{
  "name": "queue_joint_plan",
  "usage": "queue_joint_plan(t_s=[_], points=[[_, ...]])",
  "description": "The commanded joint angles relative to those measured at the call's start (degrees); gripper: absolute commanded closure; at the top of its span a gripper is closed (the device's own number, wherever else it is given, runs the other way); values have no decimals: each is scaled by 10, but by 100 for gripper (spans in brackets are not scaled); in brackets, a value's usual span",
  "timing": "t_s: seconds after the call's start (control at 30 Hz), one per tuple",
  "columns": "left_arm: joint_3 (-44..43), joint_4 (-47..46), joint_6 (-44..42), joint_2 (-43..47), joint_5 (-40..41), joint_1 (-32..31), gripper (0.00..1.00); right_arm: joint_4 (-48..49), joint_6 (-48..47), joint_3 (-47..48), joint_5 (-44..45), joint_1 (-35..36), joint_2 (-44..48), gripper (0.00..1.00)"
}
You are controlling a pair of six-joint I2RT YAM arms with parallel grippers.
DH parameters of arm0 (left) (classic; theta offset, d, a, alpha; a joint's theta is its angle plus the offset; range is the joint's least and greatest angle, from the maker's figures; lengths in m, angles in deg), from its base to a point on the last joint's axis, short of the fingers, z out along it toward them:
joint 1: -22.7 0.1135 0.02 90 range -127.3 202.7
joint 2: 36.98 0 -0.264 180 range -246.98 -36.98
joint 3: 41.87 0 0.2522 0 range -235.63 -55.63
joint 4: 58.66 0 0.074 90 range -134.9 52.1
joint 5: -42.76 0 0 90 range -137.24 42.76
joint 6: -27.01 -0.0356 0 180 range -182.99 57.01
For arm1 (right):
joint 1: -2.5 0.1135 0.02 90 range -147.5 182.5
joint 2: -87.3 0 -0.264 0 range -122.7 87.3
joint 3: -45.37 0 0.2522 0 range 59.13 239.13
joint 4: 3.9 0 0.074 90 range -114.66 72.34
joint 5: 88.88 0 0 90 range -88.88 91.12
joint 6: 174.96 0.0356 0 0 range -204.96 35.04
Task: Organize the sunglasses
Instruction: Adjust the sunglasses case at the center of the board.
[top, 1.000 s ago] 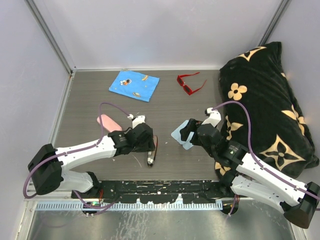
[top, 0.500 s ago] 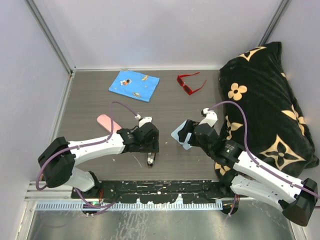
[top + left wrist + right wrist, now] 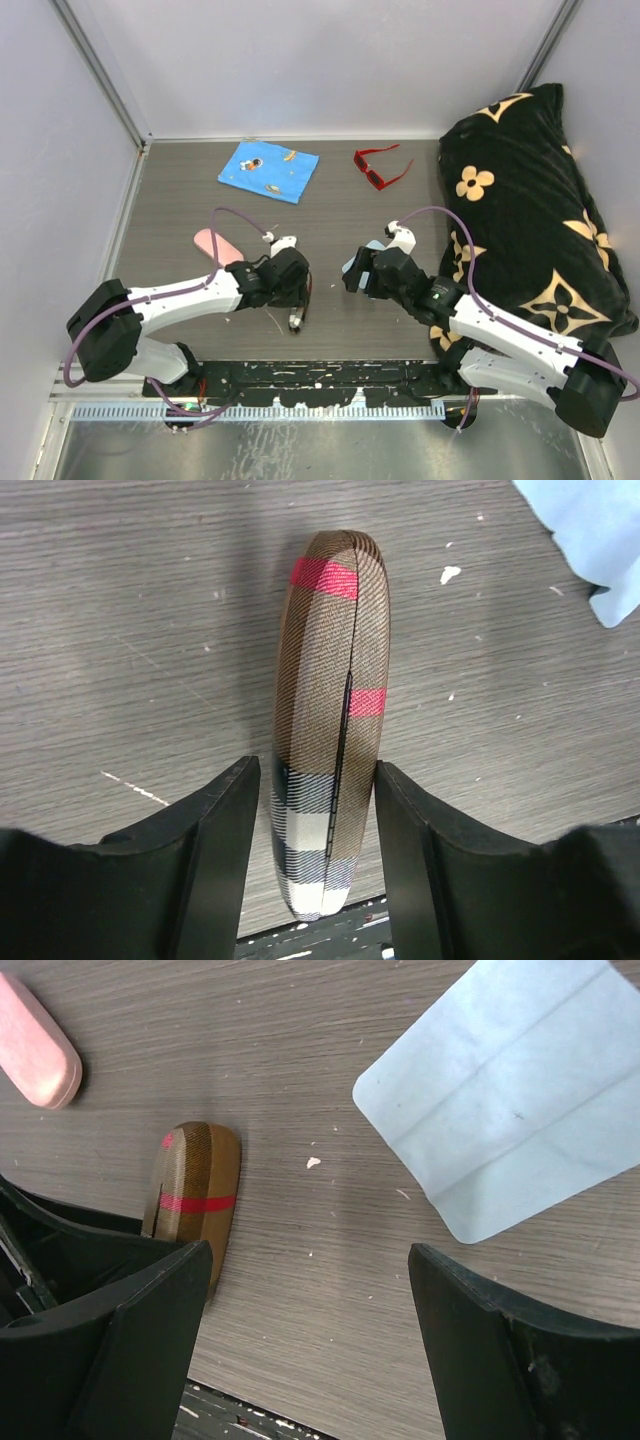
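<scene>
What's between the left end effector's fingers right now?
A brown plaid glasses case lies lengthwise between the left end effector's fingers; the left wrist view shows it. Whether they touch it is unclear.

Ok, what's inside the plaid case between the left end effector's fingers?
Nothing inside can be seen. The plaid case is shut, showing only its checked fabric and closed seam. Whatever it holds, if anything, is hidden.

A: Surface?
B: Grey wood-grain table (image 3: 340,215), white flecks toward the bottom edge.
A: Items lying on it?
B: Upper left, print cloth (image 3: 268,170). Top centre, red sunglasses (image 3: 380,167). Centre left, pink case (image 3: 222,247). Lower centre, plaid case (image 3: 330,730), on its edge. Centre, pale cloth (image 3: 500,1110), flat. Right side, black flowered cushion (image 3: 530,220).
</scene>
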Motion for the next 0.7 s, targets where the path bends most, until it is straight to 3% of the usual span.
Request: queue_joint_plan(t_s=[0.0, 0.4, 0.67], points=[[29, -17, -2, 37, 0, 16, 51, 50, 10, 9, -25, 0, -11, 15], [85, -28, -1, 124, -10, 48, 55, 86, 14, 22, -69, 0, -55, 15], [129, -45, 1, 172, -28, 79, 48, 101, 11, 35, -91, 1, -84, 15]])
